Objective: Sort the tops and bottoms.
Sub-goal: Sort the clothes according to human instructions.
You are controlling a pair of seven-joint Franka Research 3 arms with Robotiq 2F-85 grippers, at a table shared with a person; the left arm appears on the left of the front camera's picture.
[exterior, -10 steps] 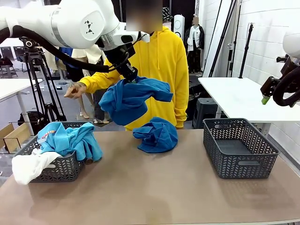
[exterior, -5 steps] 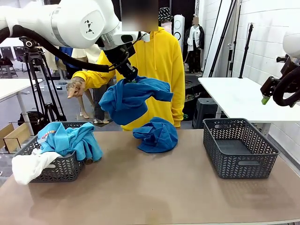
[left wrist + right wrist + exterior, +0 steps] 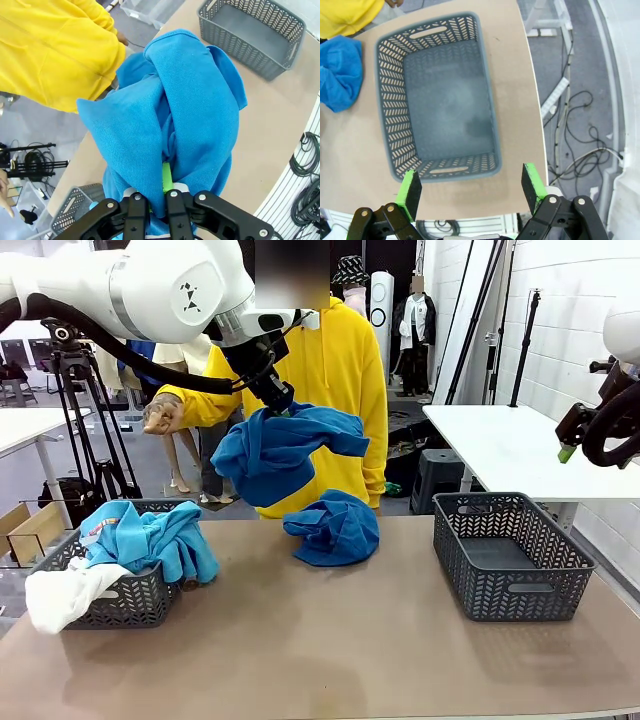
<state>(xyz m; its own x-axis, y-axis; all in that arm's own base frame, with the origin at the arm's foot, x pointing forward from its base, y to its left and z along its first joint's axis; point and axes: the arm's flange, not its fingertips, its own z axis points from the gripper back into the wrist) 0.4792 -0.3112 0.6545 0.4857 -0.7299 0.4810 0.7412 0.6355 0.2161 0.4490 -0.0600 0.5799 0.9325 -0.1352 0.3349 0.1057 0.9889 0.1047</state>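
Observation:
My left gripper (image 3: 281,400) hangs above the table's far side, shut on a bunched blue garment (image 3: 275,452) that dangles clear of the tabletop. In the left wrist view the same blue garment (image 3: 190,110) is pinched between the closed fingers of the left gripper (image 3: 159,196). A second crumpled blue garment (image 3: 335,528) lies on the table just below and to the right; it also appears at the edge of the right wrist view (image 3: 340,70). My right gripper (image 3: 472,187) is open, high above the empty right basket (image 3: 390,100).
A dark left basket (image 3: 125,602) holds light blue clothes, with a white garment (image 3: 60,598) spilling over its front. The empty right basket (image 3: 510,590) stands at the right. A person in a yellow hoodie (image 3: 345,370) stands at the far side, one hand (image 3: 160,412) raised.
The person's hand at the left has lifted a little and curled. My left gripper and the blue garment it holds have barely moved; the right arm is still.

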